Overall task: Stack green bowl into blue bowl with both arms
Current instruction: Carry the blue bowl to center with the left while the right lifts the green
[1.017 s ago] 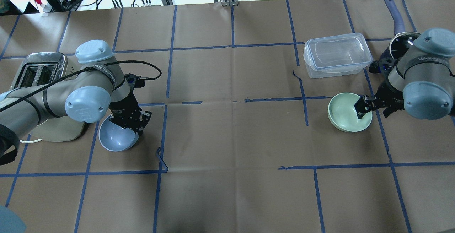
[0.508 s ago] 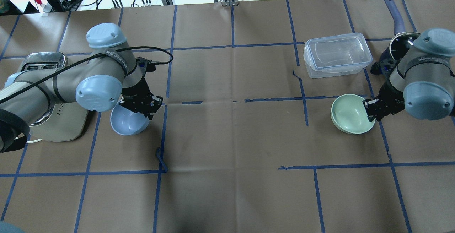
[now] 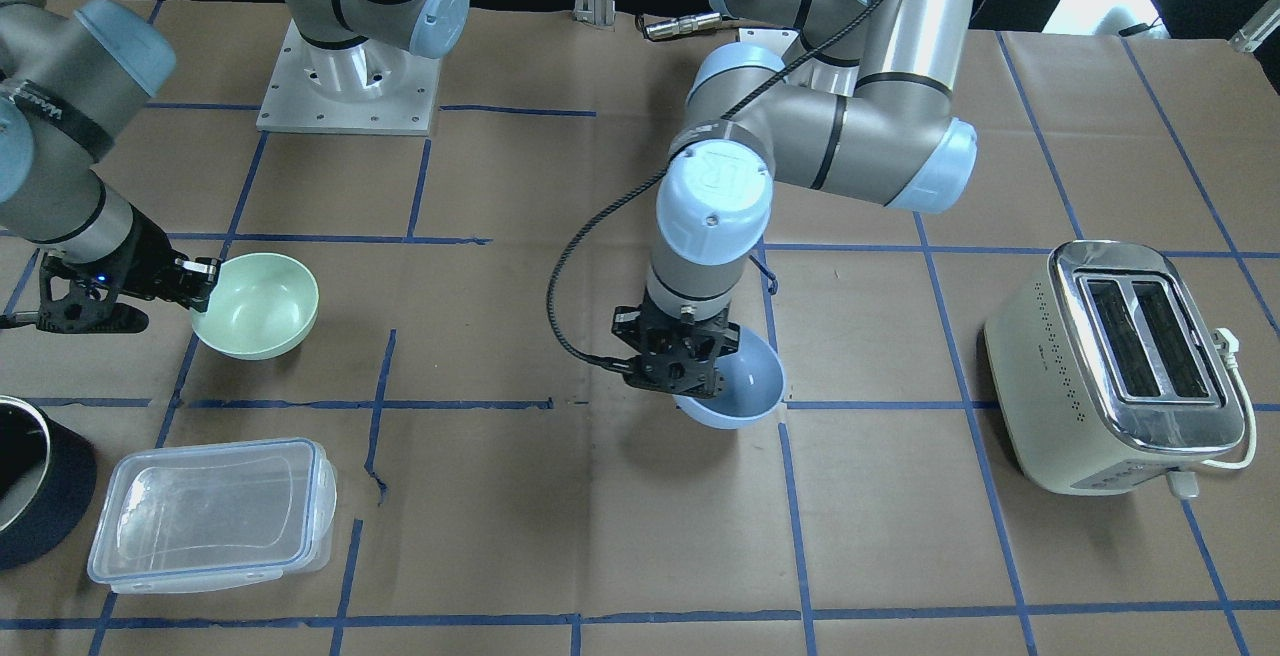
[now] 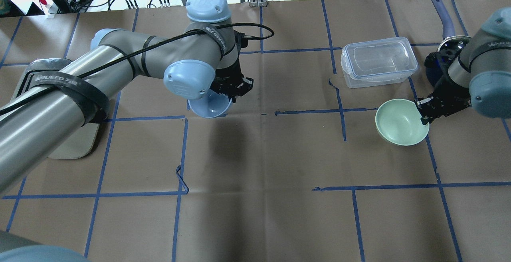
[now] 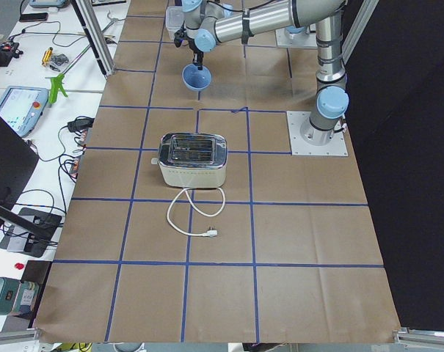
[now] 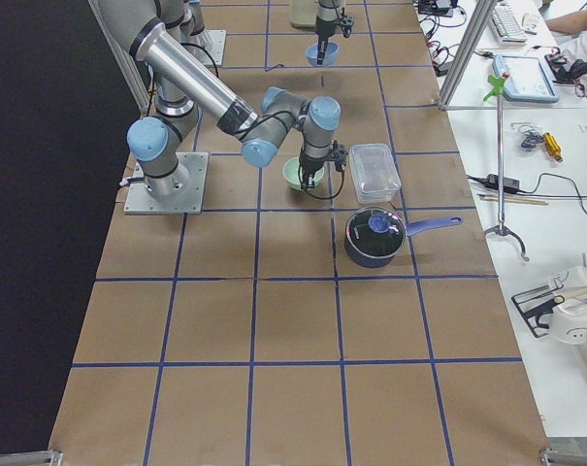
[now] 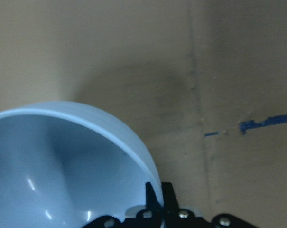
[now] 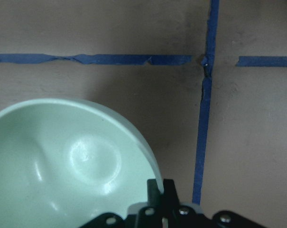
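My left gripper (image 4: pixel 230 93) is shut on the rim of the blue bowl (image 4: pixel 207 108) and holds it in the air over the table's left-middle. In the front view the blue bowl (image 3: pixel 748 386) hangs under the gripper (image 3: pixel 688 381), with its shadow on the paper below. My right gripper (image 4: pixel 423 110) is shut on the near rim of the green bowl (image 4: pixel 400 122), which hangs tilted just above the table at the right. The wrist views show each rim pinched: the blue bowl (image 7: pixel 53 166) and the green bowl (image 8: pixel 62 166).
A clear lidded container (image 4: pixel 378 61) lies behind the green bowl. A dark pot (image 4: pixel 444 48) with a long handle stands at the far right. A toaster (image 3: pixel 1130 366) stands at the far left, its cord beside it. Blue tape lines cross the brown paper.
My left arm has lifted the blue bowl and carried it right and away, toward the table's middle. My right gripper has shut on the green bowl's rim and raised it slightly.
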Robot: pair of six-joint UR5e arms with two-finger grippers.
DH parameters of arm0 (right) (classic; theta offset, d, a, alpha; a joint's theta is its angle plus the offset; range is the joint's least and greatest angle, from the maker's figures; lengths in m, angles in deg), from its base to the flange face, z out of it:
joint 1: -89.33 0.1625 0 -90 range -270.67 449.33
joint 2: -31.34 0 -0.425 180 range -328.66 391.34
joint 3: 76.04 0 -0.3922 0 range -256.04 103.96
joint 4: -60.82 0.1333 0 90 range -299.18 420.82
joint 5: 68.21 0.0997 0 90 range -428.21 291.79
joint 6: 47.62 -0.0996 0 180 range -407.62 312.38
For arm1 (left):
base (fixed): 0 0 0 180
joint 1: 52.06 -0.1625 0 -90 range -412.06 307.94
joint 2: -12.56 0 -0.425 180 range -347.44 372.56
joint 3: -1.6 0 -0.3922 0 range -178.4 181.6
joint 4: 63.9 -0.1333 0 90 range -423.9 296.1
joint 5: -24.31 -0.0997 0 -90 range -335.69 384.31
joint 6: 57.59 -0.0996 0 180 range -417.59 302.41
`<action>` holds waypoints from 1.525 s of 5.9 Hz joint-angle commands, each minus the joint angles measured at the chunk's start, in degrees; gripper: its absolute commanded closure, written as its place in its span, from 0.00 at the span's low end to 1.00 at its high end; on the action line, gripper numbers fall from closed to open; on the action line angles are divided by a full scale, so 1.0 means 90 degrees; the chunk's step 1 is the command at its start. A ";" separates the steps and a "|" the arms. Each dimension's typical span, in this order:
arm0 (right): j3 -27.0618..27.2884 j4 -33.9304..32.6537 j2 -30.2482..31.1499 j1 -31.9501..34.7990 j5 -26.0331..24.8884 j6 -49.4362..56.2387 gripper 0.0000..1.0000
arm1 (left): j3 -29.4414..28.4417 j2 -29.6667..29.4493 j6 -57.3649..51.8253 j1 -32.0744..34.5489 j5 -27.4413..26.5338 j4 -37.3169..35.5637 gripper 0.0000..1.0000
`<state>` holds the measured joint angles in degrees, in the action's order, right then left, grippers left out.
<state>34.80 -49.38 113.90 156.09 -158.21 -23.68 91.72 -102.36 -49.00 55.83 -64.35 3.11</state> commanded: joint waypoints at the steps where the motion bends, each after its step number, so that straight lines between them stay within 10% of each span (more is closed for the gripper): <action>1: -0.1129 0.1778 0.0182 0.0023 0.0719 -0.0004 0.94 | -0.0393 -0.0539 0.0509 0.0608 -0.0031 -0.0266 0.91; 4: -0.1515 0.2293 0.0182 0.0052 0.1260 -0.0004 0.94 | -0.0258 -0.0862 0.0423 0.0933 -0.0032 -0.0561 0.87; 5: -0.1515 0.2293 0.0182 0.0052 0.1211 -0.0013 0.94 | -0.0325 -0.0932 0.0403 0.0942 0.0036 -0.0561 0.11; 9: -0.1515 0.2274 0.0319 0.0286 0.1015 -0.0841 0.94 | -0.0452 0.0731 -0.0248 0.0165 0.0085 0.0867 0.02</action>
<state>21.10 -28.79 116.60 157.88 -149.04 -29.47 87.80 -100.96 -48.43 60.10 -63.58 5.31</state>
